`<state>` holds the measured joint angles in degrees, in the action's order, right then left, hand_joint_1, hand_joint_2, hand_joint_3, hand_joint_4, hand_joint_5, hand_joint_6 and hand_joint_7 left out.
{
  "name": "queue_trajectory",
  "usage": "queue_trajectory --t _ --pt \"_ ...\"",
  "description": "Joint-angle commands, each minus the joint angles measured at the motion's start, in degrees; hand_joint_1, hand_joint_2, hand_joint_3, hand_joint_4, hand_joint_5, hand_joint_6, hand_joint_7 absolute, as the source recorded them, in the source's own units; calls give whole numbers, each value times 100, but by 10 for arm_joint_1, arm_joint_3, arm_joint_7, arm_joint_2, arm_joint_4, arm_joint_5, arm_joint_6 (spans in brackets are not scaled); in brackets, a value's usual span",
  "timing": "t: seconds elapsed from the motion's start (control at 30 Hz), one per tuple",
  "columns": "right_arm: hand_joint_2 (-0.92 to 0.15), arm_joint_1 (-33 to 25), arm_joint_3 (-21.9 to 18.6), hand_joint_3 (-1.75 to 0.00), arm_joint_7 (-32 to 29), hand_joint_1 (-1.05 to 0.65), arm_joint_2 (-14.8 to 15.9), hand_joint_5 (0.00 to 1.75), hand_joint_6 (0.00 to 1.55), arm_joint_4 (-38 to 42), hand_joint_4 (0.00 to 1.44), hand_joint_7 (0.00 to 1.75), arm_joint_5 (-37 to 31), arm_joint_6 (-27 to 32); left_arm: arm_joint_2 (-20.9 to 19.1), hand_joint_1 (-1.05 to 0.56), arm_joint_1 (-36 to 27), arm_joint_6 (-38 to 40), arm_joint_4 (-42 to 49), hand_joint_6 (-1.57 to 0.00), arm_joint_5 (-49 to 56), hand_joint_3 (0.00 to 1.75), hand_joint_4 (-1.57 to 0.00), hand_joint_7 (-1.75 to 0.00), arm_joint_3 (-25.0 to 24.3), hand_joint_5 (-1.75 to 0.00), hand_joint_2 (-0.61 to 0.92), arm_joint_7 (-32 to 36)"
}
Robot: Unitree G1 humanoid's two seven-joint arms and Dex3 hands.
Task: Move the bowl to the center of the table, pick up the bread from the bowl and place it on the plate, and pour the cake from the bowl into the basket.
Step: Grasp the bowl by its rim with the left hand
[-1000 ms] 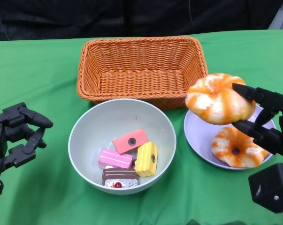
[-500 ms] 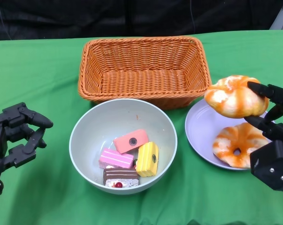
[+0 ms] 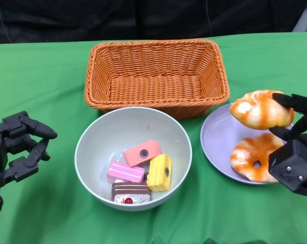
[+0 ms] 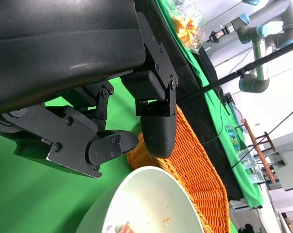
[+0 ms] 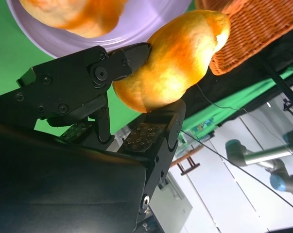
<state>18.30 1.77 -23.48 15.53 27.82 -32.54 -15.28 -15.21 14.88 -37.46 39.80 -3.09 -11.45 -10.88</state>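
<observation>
**Bread transfer: second piece held over plate**

Step in hand: placing bread. The right hand (image 3: 295, 147) grips a bread roll (image 3: 261, 109) between its fingers, above the far side of the plate (image 3: 219, 145), where 1 ring-shaped bread (image 3: 257, 157) already lies. The left hand (image 3: 16, 145) holds nothing, fingers nearly closed, beside the bowl (image 3: 92, 147) holding 4 cake pieces (image 3: 140, 170).

Next move, in my judgement: lower and release on bare plate surface.

Compared with 1 second ago, the roll has travelled rightward from the plate's far-left rim.
</observation>
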Motion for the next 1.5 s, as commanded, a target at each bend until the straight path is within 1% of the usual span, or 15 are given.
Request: queue_trajectory --t 0.03,0.2,0.4,0.53,0.67,0.83,1.0,1.07,1.17,1.3,1.33,1.37,1.4,1.43,1.5 --pt "-88 21 6 0 -14 -12 12 120 119 25 81 3 2 3 -12 -4 -2 -2 -1 -82 2 68 -82 -111 -4 -143 73 8" --pt "-89 39 21 0 -12 -15 15 115 118 45 81 2 2 8 -10 -6 -3 -2 -3 -81 3 70 -81 -112 -3 -142 73 11" --pt "-90 69 44 -1 -16 -15 10 116 118 85 81 2 -2 9 -9 -4 -5 1 -9 -80 -1 71 -80 -114 -3 -143 73 7" --pt "-90 81 56 0 -20 -15 9 109 117 100 82 1 -1 16 -9 -3 -6 1 -10 -80 -2 72 -80 -114 -3 -143 73 6" --pt "-91 116 79 -1 -19 -16 -1 108 117 157 82 1 -5 20 -9 -3 -10 -4 -14 -79 -1 72 -81 -114 -2 -144 72 6" --pt "-91 141 103 0 -26 -17 -8 106 117 194 81 0 -12 28 -6 -2 -11 -2 -17 -80 -7 73 -80 -114 -3 -145 73 3" --pt "-91 158 121 0 -27 -18 -15 110 116 226 81 0 -14 37 -7 -2 -15 4 -22 -80 -4 72 -80 -113 -2 -145 73 6" --pt "-91 162 127 0 -28 -19 -18 118 117 237 79 1 -13 35 -8 -3 -15 -1 -21 -80 2 71 -80 -113 -2 -144 74 10" --pt "-91 166 133 0 -26 -19 -21 120 117 248 77 0 -10 34 -8 -2 -15 -3 -21 -80 2 70 -81 -113 -2 -144 74 9" --pt "-92 172 146 -4 14 -22 -19 124 114 251 73 0 -11 61 -7 -2 -14 -2 -20 -80 0 71 -81 -112 -2 -144 74 7" --pt "-92 172 151 -7 31 -23 -17 116 111 245 72 0 -12 75 -7 -2 -14 -1 -20 -80 -1 71 -81 -112 -2 -144 74 6" --pt "-92 170 154 -8 48 -23 -14 98 107 232 74 1 -12 87 -6 -2 -15 1 -22 -80 -2 71 -81 -112 -3 -144 74 7" --pt "-92 166 156 -7 64 -22 -12 89 105 216 75 0 -12 99 -6 -3 -15 3 -24 -80 -1 71 -80 -112 -2 -144 73 8" --pt "-92 159 158 -6 83 -22 -9 85 102 192 75 0 -12 112 -6 -3 -16 2 -24 -80 2 71 -80 -112 -2 -144 73 10" --pt "-92 145 165 -3 124 -25 2 76 88 140 68 0 -14 132 -6 -2 -16 -1 -24 -81 7 71 -81 -112 0 -144 74 14"
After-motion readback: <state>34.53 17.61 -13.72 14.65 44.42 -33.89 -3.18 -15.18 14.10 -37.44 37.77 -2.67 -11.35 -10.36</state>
